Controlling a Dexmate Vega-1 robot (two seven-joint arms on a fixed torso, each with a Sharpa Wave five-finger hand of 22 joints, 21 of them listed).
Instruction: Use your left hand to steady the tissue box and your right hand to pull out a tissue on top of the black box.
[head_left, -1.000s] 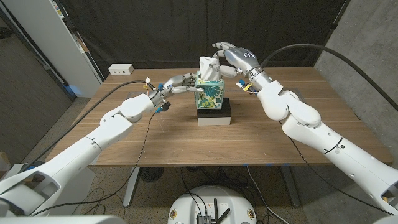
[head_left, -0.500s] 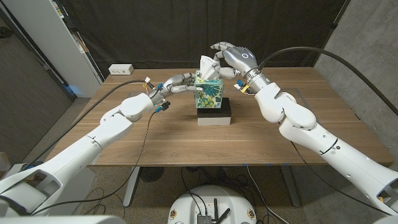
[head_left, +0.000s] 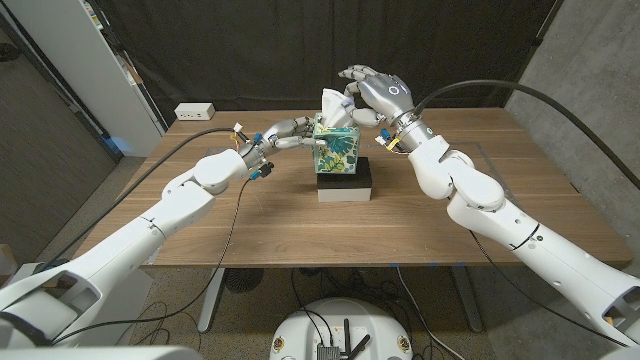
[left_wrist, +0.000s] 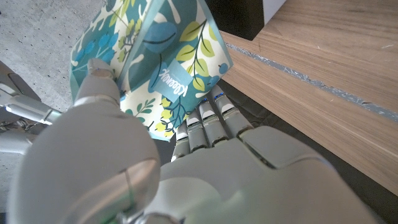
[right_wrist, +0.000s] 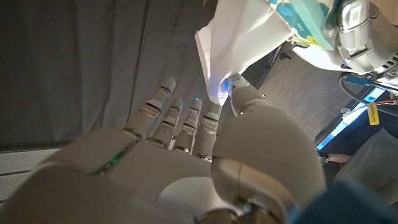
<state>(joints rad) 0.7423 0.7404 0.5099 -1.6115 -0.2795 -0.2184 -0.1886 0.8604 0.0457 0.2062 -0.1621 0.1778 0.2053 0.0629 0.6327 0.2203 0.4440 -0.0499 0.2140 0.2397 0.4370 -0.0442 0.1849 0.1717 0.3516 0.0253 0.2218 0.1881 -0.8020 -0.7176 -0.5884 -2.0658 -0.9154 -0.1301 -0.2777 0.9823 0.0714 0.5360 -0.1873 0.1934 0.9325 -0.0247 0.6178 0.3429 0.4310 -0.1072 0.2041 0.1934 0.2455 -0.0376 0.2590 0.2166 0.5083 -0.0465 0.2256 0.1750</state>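
A tissue box (head_left: 338, 151) with a blue and green leaf print stands on a low black box (head_left: 346, 186) at the middle of the wooden table. A white tissue (head_left: 334, 107) sticks up from its top. My left hand (head_left: 284, 133) grips the box from its left side, with the thumb on one printed face (left_wrist: 155, 68) and the fingers (left_wrist: 208, 118) against another. My right hand (head_left: 374, 92) is above the box with its thumb and fingers closed on the tissue. In the right wrist view its thumb tip (right_wrist: 241, 94) touches the tissue's (right_wrist: 239, 37) hanging corner.
A white power strip (head_left: 195, 111) lies at the table's far left corner. A white cabinet (head_left: 95, 60) stands beyond the left edge and a black curtain (head_left: 250, 50) hangs behind. Bare wood (head_left: 300, 230) spreads in front of the black box.
My right hand has shifted a little to the left and closed on the tissue. The left hand and the tissue box have stayed put.
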